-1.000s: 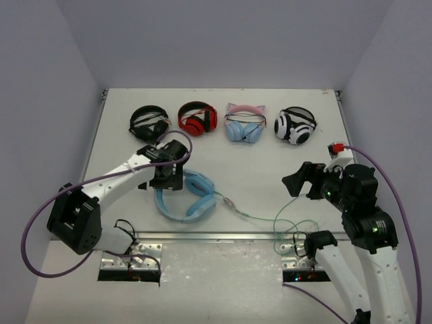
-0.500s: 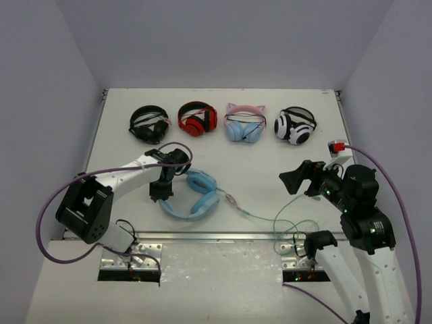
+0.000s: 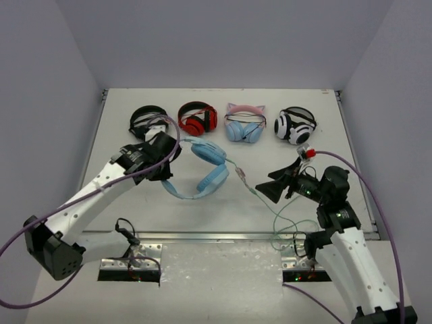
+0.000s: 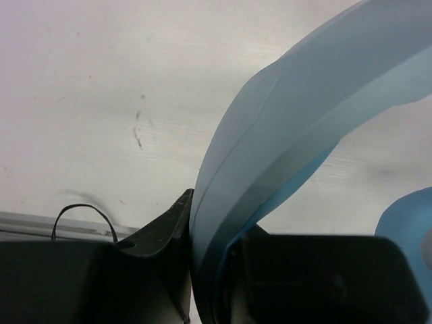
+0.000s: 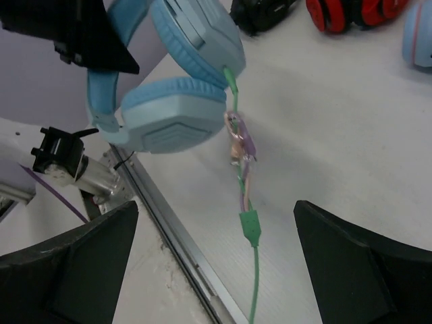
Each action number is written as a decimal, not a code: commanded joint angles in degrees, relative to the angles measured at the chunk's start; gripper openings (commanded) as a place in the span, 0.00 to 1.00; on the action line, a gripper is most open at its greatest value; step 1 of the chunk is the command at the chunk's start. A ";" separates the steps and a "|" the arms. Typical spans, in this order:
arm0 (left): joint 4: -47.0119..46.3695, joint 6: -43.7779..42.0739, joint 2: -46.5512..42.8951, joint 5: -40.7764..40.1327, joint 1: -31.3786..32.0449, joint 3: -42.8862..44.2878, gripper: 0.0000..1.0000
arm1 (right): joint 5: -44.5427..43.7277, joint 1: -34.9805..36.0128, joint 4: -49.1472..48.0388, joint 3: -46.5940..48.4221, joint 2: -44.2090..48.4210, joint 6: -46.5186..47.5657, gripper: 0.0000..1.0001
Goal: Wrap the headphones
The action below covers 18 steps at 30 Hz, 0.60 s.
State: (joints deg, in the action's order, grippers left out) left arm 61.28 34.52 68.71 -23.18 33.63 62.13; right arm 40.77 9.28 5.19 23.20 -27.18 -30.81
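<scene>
From the left wrist, can make out only a blurred arc of the headphones [image 4: 290, 128], cropped at the top and right edges and covering only a little of the left tool [image 4: 212, 226]. From the right wrist, loses the cable [image 5: 255, 283] at the bottom edge and crops the fingers [image 5: 74, 270] of the right tool [image 5: 214, 212] at both lower corners.

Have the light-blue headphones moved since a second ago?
Yes. The headphones, clamped in the left gripper, have shifted toward the far edge, now closer to the red headphones in the back row.
</scene>
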 commanded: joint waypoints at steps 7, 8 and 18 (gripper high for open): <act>2.70 -0.42 -9.64 -1.95 0.21 13.79 0.00 | 6.34 5.92 -18.99 1.23 -19.03 10.93 0.91; 3.32 -0.42 -9.91 -3.52 0.21 14.77 0.01 | 6.77 8.62 -18.64 1.32 -20.01 11.55 0.90; 7.54 0.98 -11.67 -12.05 0.30 23.11 0.00 | 0.28 18.67 -21.27 -7.11 -19.15 10.07 0.56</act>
State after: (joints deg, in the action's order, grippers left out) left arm 71.31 33.06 58.74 -30.89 33.71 80.75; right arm 43.94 27.59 -13.04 18.94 -48.01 -20.36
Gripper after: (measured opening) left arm 0.141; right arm 0.611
